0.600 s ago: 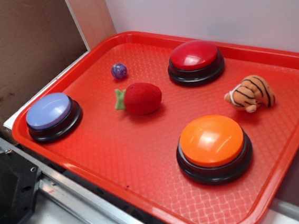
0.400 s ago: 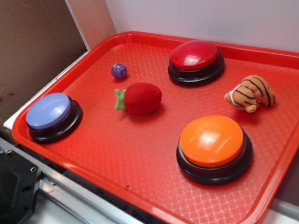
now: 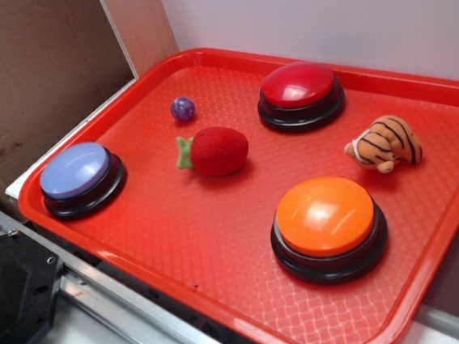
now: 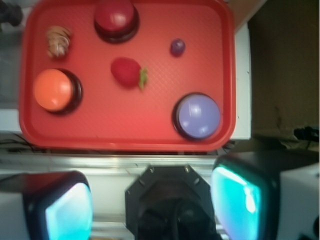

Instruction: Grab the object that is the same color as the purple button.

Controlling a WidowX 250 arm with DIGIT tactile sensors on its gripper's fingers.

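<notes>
- Red tray (image 3: pixel 182 266) sits beside a cardboard wall (image 3: pixel 32 69).
- Gripper (image 4: pixel 150 200) is high over the tray's near edge w/ fingers apart, empty.
- Nearest: purple button (image 3: pixel 76 171), orange button (image 3: pixel 325 216).
- Mid: plush strawberry (image 3: pixel 215 150), tiger toy (image 3: pixel 384 144).
- Far: purple ball (image 3: pixel 183 108) lying free; red button (image 3: pixel 298 85).

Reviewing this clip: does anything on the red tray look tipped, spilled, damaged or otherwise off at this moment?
Nothing stands out. The purple button, red button and orange button sit flat on the tray. The purple ball, plush strawberry and striped plush tiger lie apart, untouched. The hand hangs open, short of the tray.
</notes>
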